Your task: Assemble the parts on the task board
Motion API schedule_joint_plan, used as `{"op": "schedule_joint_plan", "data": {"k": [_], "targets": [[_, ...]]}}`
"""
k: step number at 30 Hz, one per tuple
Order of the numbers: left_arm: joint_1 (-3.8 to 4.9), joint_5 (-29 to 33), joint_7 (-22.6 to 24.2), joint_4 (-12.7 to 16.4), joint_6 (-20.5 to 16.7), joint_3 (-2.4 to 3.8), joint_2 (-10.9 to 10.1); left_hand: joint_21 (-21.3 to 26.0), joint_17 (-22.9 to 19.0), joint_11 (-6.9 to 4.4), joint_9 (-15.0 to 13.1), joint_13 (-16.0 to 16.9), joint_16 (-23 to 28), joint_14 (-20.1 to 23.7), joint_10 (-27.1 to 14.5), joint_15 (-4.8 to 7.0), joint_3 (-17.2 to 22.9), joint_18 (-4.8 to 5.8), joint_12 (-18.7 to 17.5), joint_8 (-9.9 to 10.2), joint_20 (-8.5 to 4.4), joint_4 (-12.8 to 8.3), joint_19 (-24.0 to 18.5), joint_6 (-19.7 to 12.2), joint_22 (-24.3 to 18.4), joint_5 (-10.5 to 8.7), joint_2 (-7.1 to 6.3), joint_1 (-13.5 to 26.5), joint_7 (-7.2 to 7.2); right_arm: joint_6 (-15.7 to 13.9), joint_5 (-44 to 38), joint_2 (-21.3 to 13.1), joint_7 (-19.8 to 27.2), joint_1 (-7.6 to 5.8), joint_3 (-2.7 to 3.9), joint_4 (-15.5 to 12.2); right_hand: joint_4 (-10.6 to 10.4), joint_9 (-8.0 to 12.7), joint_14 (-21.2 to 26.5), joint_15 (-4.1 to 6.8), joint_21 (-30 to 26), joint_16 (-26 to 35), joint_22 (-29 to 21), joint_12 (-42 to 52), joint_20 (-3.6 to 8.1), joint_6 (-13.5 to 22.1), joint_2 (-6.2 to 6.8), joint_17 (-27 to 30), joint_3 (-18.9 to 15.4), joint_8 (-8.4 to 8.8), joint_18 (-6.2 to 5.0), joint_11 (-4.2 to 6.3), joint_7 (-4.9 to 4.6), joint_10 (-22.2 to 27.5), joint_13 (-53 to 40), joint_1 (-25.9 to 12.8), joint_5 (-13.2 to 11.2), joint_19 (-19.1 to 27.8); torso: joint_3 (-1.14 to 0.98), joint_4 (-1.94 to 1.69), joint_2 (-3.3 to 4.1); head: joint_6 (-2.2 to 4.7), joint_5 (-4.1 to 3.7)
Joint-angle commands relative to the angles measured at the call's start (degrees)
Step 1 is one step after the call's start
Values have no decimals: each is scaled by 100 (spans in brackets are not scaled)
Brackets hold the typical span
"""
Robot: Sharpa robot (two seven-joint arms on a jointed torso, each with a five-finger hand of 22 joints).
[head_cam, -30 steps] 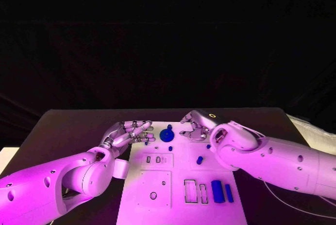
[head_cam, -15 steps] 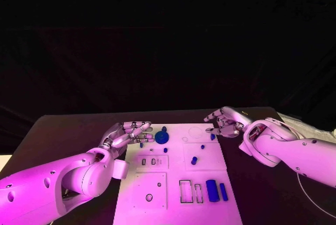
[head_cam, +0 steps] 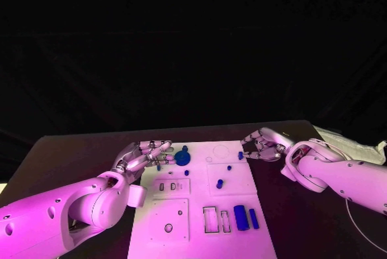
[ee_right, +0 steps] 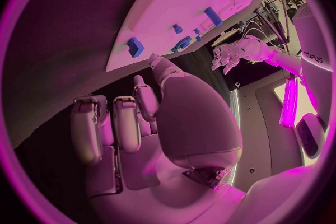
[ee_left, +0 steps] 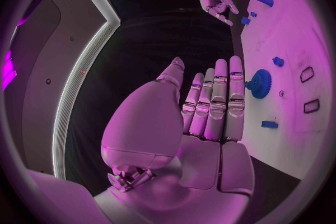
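Black table [head_cam: 80, 150] carries the task board [head_cam: 206, 214]; the gear [head_cam: 183, 157] lies beside the left hand [head_cam: 147, 152], whose fingers are spread, empty. Right hand [head_cam: 264, 145] seems empty, and could knock the small block [head_cam: 240, 155] beside it off the board edge.

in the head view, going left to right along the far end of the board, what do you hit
left hand → blue gear → small blue piece at the board's right edge → right hand
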State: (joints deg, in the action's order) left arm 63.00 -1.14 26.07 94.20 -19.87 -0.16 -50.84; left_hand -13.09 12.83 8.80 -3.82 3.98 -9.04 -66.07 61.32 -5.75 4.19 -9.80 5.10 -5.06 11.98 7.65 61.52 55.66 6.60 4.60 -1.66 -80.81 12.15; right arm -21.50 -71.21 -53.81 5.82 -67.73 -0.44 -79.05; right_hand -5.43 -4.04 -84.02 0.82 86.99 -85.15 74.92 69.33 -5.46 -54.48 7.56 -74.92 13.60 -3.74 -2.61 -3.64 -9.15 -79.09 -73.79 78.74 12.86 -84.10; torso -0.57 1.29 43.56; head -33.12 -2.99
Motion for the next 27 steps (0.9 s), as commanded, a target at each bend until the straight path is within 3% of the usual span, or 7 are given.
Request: {"op": "schedule_joint_plan", "data": {"k": [1,14,27], "targets": [[-6,6,49,-1,130,2,20,33,12,41,5,-4,44,-15,9,-32,16,-53,-40,34,0,-38,49,-4,-7,12,70,-7,32,116,55,45,179,34,-2,110,19,9,-431,-51,-6,-32,773,-13,-49,43,40,-721,-22,16,85,-31,2,12,-3,-4,22,-74,4,-16,1,-9,-21],[-20,6,49,-17,129,2,30,34,13,41,4,-4,45,-15,9,-32,16,-53,-41,34,0,-40,49,-3,-8,12,71,-8,32,181,108,299,152,175,-8,486,29,0,-432,-52,0,-38,786,29,-53,18,-22,-731,-15,-7,87,-29,3,-13,-37,19,31,-82,3,-4,2,-38,7],[-22,6,46,-21,131,2,36,34,13,41,4,-4,45,-15,9,-32,16,-53,-41,34,0,-40,49,-3,-8,12,71,-8,32,282,93,442,111,209,-8,617,62,-44,-434,-35,3,-45,796,96,-46,-215,-154,-748,-9,-97,88,-2,34,-54,-95,34,5,-87,8,-9,-6,-52,4]]}}
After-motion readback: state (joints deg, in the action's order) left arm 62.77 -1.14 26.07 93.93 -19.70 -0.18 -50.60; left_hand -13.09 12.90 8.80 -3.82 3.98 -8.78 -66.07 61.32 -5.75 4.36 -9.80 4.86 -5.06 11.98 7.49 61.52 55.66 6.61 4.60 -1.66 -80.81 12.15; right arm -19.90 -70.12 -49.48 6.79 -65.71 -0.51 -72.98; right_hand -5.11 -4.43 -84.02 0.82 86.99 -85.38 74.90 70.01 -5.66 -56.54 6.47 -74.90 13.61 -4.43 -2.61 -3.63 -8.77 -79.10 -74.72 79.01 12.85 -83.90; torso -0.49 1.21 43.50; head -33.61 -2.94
